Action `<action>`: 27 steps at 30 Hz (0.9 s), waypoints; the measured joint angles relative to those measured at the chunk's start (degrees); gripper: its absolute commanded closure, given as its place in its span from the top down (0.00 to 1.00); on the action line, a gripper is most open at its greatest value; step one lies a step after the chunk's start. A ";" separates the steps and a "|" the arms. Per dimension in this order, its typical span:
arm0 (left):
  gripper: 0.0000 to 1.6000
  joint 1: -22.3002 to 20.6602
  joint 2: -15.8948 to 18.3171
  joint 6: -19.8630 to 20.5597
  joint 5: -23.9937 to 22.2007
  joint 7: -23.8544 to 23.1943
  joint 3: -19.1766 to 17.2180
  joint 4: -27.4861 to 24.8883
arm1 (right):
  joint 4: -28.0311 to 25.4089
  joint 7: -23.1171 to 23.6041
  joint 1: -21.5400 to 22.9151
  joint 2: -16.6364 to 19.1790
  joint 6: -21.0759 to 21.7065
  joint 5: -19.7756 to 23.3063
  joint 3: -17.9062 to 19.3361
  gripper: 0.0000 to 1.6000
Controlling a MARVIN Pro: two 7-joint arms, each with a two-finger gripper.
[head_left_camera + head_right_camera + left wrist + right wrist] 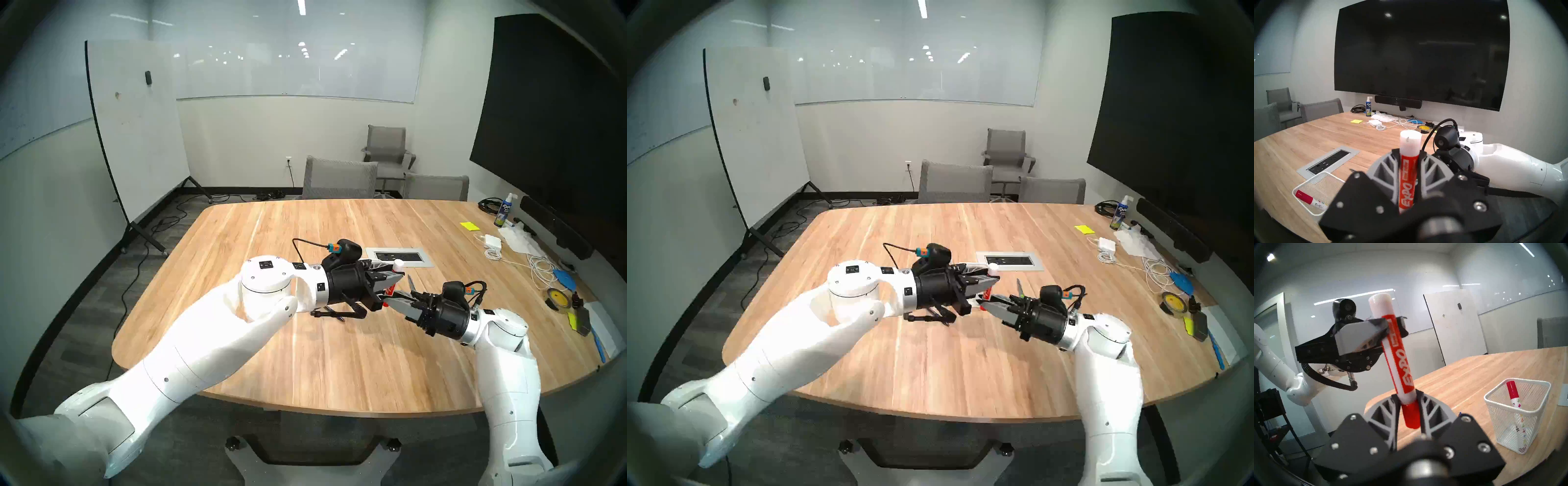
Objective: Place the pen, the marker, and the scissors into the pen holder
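1. The Expo marker [1400, 358], white-barrelled with a red label and red cap, stands nearly upright in the air above the worktop [339, 356], white end up and cap down.
2. The left gripper [1390, 327] has its fingers [1384, 171] clenched on the marker's upper barrel, just below the white end.
3. The right gripper [1409, 405] has its fingers [1383, 414] clamped on the marker low down, where barrel meets red cap; in the head view the two grippers meet tip to tip near the worktop's centre.
4. The pen holder [1519, 409], a white wire-mesh cup, stands upright on the worktop at about 3 o'clock of the marker in the right wrist view, well apart from both grippers.
5. A red-capped patterned marker [1514, 395] leans inside it, leaving most of the opening free.
6. The scissors' blade tips [411, 283] poke up just behind the right gripper; their handles are hidden.
7. A slim dark pen-like item [330, 310] lies under the left wrist; it is too obscured to identify.
8. A power outlet panel [400, 257] is set in the worktop at 12 o'clock of the grippers.
9. Bare wood runs from the grippers to the near edge at 6 o'clock; cables [539, 268] and a tape roll [558, 298] sit along the 3 o'clock edge.
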 measured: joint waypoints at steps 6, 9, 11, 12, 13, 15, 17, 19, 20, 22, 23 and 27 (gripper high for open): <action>0.00 0.10 0.27 0.00 -0.04 -0.11 0.00 -0.14 | 0.61 0.02 0.20 0.36 -0.28 0.13 0.03 0.24; 0.00 0.10 0.27 -0.12 -0.04 -0.18 0.00 -0.14 | 0.84 0.03 0.34 0.54 -0.42 0.28 0.03 0.26; 0.00 0.10 0.26 -0.15 -0.04 -0.20 0.01 -0.14 | 0.95 0.03 0.40 0.63 -0.50 0.37 0.03 0.25; 0.00 0.10 0.25 -0.17 -0.04 -0.21 0.01 -0.14 | 1.01 0.04 0.42 0.67 -0.55 0.42 0.03 0.24; 0.00 0.10 0.24 -0.21 -0.04 -0.22 0.02 -0.13 | 1.06 0.04 0.45 0.73 -0.60 0.48 0.03 0.26; 0.00 0.10 0.24 -0.27 -0.04 -0.22 0.03 -0.13 | 1.12 0.04 0.46 0.82 -0.66 0.59 0.01 0.51; 0.00 0.10 0.23 -0.34 -0.04 -0.23 0.04 -0.13 | 1.23 0.04 0.48 0.96 -0.67 0.82 -0.08 1.00; 0.00 0.12 0.23 -0.41 -0.04 -0.30 0.06 -0.13 | 1.45 0.01 0.49 1.18 -0.65 1.14 -0.25 1.00; 0.00 0.15 0.23 -0.44 -0.04 -0.35 0.07 -0.13 | 1.53 -0.01 0.49 1.32 -0.64 1.30 -0.34 1.00; 0.00 0.20 0.23 -0.50 -0.04 -0.43 0.09 -0.13 | 1.67 -0.03 0.48 1.59 -0.63 1.64 -0.62 1.00; 0.00 0.25 0.23 -0.53 -0.04 -0.44 0.11 -0.14 | 1.79 -0.04 0.46 1.85 -0.63 1.98 -0.93 1.00; 0.00 0.35 0.24 -0.58 0.07 -0.43 0.17 -0.16 | 2.07 -0.04 0.44 2.31 -0.71 2.51 -1.44 1.00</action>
